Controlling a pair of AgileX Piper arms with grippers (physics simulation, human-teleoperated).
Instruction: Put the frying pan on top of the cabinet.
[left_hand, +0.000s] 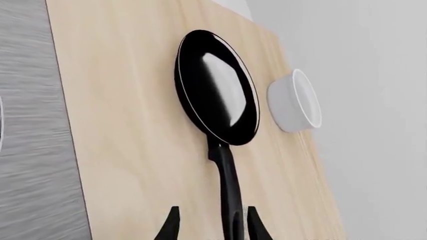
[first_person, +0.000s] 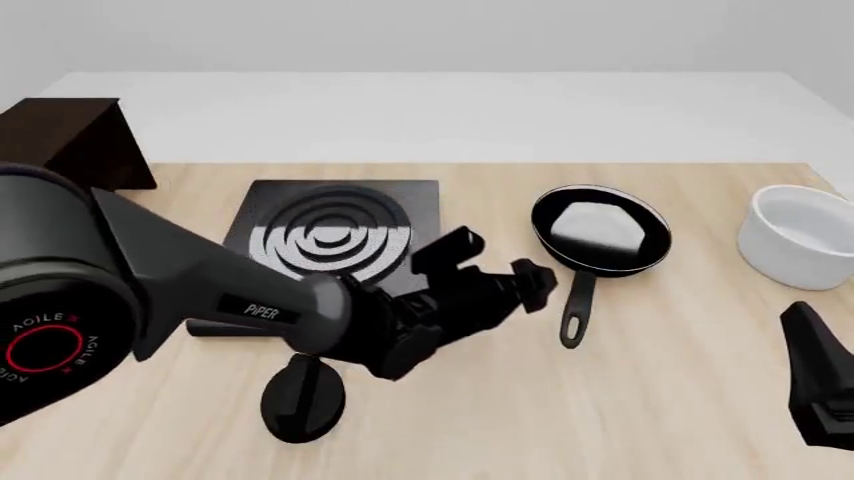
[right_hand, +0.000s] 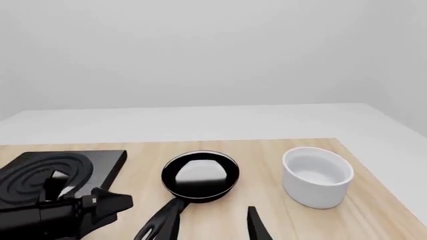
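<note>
The frying pan (first_person: 601, 228) lies on the wooden table right of centre, its slim handle (first_person: 577, 312) pointing toward me. My left gripper (first_person: 537, 285) is low, just left of the handle's end. In the left wrist view the pan (left_hand: 217, 95) is ahead and its handle (left_hand: 228, 185) runs between the open fingertips (left_hand: 172, 226), nearer one of them. My right gripper (first_person: 817, 385) hangs at the front right, apart from the pan and empty; one finger (right_hand: 255, 225) shows wide of centre. The dark cabinet (first_person: 67, 140) stands at the far left.
A black stove plate (first_person: 334, 240) with concentric rings lies left of the pan. An oval black knob (first_person: 304, 395) sits in front of it. A white bowl (first_person: 801, 235) stands right of the pan. My left arm (first_person: 200, 290) crosses the table's left half.
</note>
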